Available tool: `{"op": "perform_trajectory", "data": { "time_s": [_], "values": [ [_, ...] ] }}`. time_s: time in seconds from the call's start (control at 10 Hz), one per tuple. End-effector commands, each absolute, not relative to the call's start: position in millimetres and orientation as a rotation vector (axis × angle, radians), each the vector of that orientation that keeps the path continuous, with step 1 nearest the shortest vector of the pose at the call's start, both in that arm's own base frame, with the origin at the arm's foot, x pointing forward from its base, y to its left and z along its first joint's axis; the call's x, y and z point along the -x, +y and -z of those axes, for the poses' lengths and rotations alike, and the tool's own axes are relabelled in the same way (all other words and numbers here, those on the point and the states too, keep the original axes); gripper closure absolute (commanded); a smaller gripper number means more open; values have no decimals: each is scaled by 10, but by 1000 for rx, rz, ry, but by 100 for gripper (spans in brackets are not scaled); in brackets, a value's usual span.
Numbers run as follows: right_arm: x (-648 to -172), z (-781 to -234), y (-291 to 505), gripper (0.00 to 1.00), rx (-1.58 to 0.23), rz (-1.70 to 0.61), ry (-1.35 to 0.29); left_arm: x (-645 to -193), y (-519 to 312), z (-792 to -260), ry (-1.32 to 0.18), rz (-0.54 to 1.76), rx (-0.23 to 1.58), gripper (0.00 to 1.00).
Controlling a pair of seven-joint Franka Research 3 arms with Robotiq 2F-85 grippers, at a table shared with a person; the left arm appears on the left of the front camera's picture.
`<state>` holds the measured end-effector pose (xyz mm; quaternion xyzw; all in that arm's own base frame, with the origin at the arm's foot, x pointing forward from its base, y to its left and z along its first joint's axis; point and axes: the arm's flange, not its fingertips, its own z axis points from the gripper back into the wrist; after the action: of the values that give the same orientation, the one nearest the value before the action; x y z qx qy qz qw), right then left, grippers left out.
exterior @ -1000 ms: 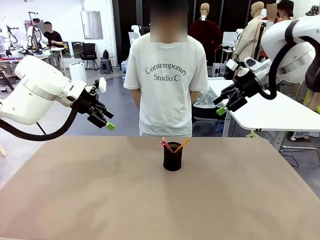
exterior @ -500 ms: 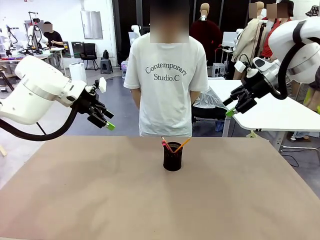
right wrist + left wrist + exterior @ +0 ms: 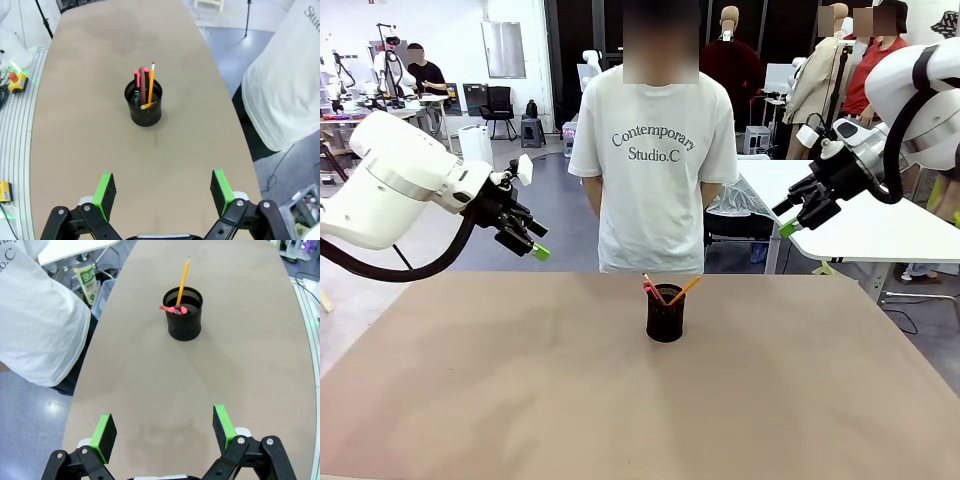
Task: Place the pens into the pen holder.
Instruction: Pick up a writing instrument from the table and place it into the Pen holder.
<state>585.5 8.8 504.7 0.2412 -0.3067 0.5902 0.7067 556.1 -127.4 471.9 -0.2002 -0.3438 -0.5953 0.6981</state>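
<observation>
On the worktop (image 3: 470, 380), near its middle toward the person's side, the pen holder (image 3: 665, 315) is standing upright with all five pens inside it: the two yellow pencils (image 3: 685, 289), the two black pens with the pink-red tips (image 3: 651, 289) and the dark red pen (image 3: 145, 85). You are seeing them leaning against the rim, their upper ends sticking out above the mesh.

The left claw (image 3: 532, 244) is hanging in the air well to the left of the pen holder, its jaws standing wide apart and carrying nothing; the left wrist view is showing both green pads (image 3: 105, 430) spread with bare worktop between them. The right claw (image 3: 796, 217) is hanging high at the right, also spread wide and empty, as the right wrist view is confirming.

The person (image 3: 655, 160) is standing at the far edge with arms behind the back.

You are judging the placing step as finished, since no pen is lying loose on the worktop. The next move is probably calling only for parking both arms clear of the pen holder; avoid sweeping low across the middle, where a claw could tip it.
</observation>
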Motion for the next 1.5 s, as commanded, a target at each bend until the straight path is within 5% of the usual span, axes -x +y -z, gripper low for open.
{"op": "perform_trajectory", "data": {
  "time_s": [0.0, 1.4],
  "values": [
    [-5858, -5064, 107, 0, -527, -1318, -688, -5560, -1261, -4723, -766, 1329, 437, 0],
    [-5858, -5064, 107, 0, -527, -1318, -688, -5560, -1261, -4723, -766, 1329, 437, 0]
  ]
}}
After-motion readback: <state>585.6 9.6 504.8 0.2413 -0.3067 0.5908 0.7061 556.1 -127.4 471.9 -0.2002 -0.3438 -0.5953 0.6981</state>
